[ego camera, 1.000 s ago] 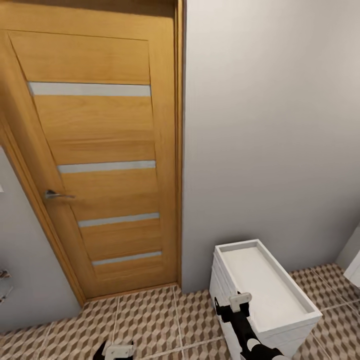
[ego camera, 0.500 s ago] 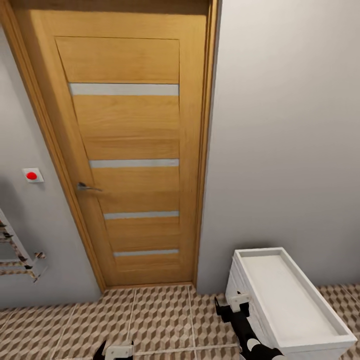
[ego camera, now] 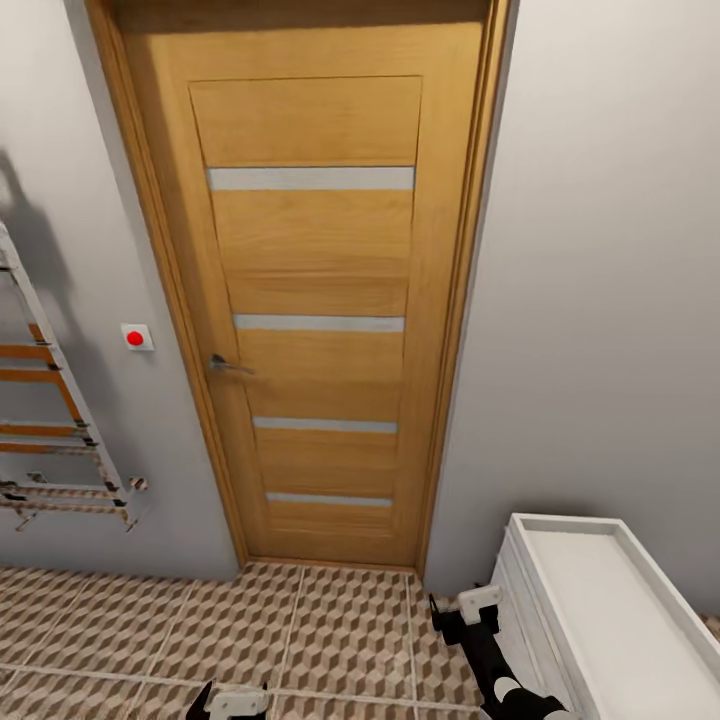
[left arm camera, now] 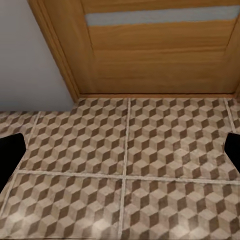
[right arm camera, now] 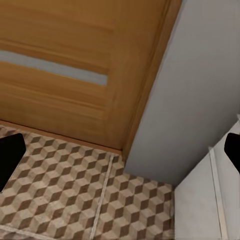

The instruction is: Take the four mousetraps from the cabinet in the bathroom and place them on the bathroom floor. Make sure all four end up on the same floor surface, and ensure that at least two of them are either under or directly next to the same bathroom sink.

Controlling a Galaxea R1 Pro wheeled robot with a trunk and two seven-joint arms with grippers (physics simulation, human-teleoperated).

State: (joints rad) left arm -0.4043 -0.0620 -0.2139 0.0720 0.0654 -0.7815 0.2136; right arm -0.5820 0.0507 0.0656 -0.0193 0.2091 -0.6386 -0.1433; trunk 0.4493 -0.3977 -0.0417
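Grippers first, nearest to where I stand: the left gripper (ego camera: pixel 236 700) hangs low over the bathroom floor (ego camera: pixel 300 630), and the right gripper (ego camera: pixel 472 612) sits a little further forward on its black arm. In the left wrist view the two dark fingertips (left arm camera: pixel 10 155) stand at opposite edges with bare cube-patterned tile (left arm camera: pixel 125 150) between them, so that hand is spread wide with nothing in it. The right wrist view tells the same: dark fingertips (right arm camera: pixel 9 157) far apart, tile and wall between them, nothing held.

Just to the outer side of the right gripper stands a white unit (ego camera: pixel 600 610) with a shallow rimmed top, its front close to the arm; whether the two touch I cannot tell. Under and ahead of both grippers the floor runs in large brown, beige and white cube tiles with pale grout lines.

Beyond the grippers the floor ends at a closed orange-brown wooden door (ego camera: pixel 320 300) with four pale horizontal strips and a metal lever handle (ego camera: pixel 228 366). Well off to the left gripper's side a small white plate with a red button (ego camera: pixel 136 338) sits on the grey wall (ego camera: pixel 590 300), and further that way a rail rack (ego camera: pixel 60 440) with orange bars is fixed to the wall
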